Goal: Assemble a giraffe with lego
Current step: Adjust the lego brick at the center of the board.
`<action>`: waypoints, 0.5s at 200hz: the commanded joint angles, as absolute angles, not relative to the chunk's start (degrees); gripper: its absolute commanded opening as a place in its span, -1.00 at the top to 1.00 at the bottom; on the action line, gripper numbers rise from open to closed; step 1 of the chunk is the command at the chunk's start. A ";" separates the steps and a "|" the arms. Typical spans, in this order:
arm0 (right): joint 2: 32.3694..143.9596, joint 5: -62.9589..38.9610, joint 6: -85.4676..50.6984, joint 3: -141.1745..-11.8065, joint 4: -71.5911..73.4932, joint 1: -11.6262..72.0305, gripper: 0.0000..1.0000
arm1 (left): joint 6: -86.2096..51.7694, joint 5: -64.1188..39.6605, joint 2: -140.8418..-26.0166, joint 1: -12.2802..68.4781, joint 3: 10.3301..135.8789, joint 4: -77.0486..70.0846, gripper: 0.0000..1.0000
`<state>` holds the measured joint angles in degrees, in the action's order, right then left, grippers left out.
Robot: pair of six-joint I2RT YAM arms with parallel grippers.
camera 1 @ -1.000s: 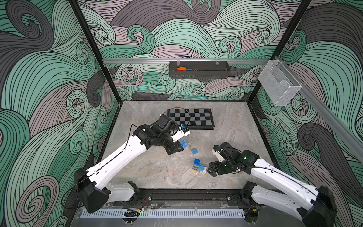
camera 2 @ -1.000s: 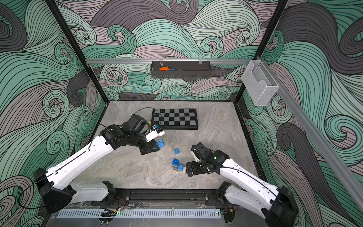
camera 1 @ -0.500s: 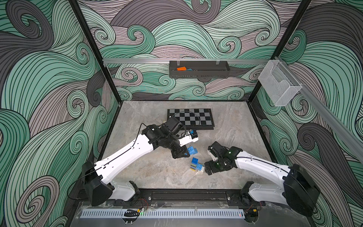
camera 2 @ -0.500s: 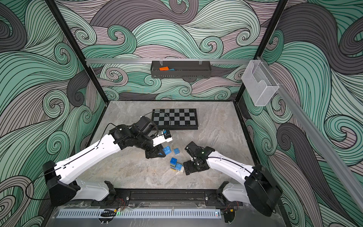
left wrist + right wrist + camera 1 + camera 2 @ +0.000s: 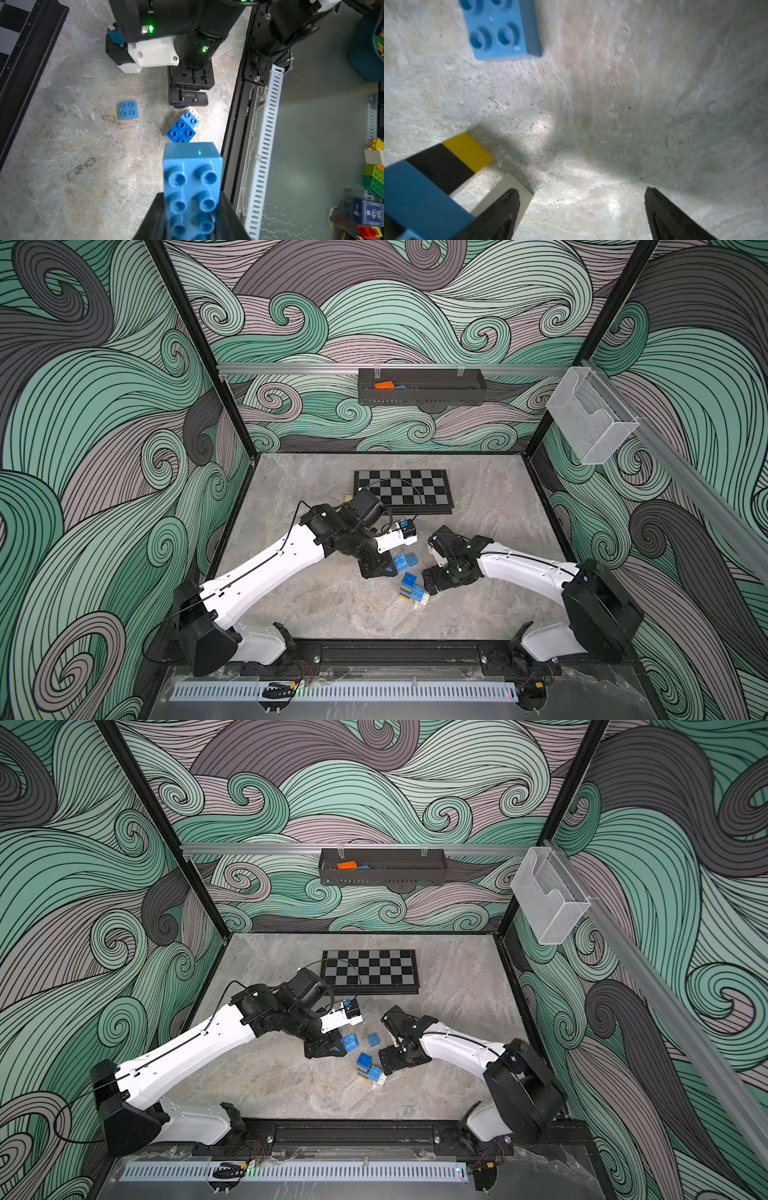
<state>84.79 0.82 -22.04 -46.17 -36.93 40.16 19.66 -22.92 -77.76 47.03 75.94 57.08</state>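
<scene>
Left wrist view: left tool [image 5: 191, 207] grips long blue brick [image 5: 192, 166] near half-built giraffe [image 5: 181, 131], right tool [image 5: 581, 190] gaping wide beside it; off-stud pressing may topple the unbraced giraffe.

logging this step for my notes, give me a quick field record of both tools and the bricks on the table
left tool: shut on long blue brick
right tool: open, empty, next to the partial giraffe
partial giraffe: blue over black, yellow and white, on the table
square blue brick: loose on table, untouched
chessboard: at the back
</scene>
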 commanded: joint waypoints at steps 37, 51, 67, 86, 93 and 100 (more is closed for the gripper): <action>83.03 1.00 -19.64 -47.72 -38.00 39.33 -0.95 | 20.74 -19.34 -76.19 47.37 74.95 61.42 1.00; 78.73 1.13 -19.90 -46.72 -40.68 39.20 -0.95 | 20.75 -18.92 -76.04 47.37 74.44 61.09 1.00; 72.74 0.89 -20.81 -45.38 -44.18 39.57 -0.95 | 19.81 -18.55 -76.35 47.30 74.53 60.76 1.00; 66.48 0.72 -23.18 -44.08 -45.92 41.74 -0.94 | 19.40 -18.68 -76.46 47.30 74.58 60.08 1.00; 65.84 0.36 -24.82 -44.65 -46.87 42.60 -0.94 | 19.50 -18.80 -76.53 47.34 74.53 59.89 1.00; 66.01 -0.35 -25.89 -45.26 -47.84 43.31 -0.94 | 19.75 -19.02 -76.65 47.33 74.53 59.69 1.00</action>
<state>67.94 0.93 -21.96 -45.01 -42.92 40.84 19.86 -19.09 -77.36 47.03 74.59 59.40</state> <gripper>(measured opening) 0.970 0.339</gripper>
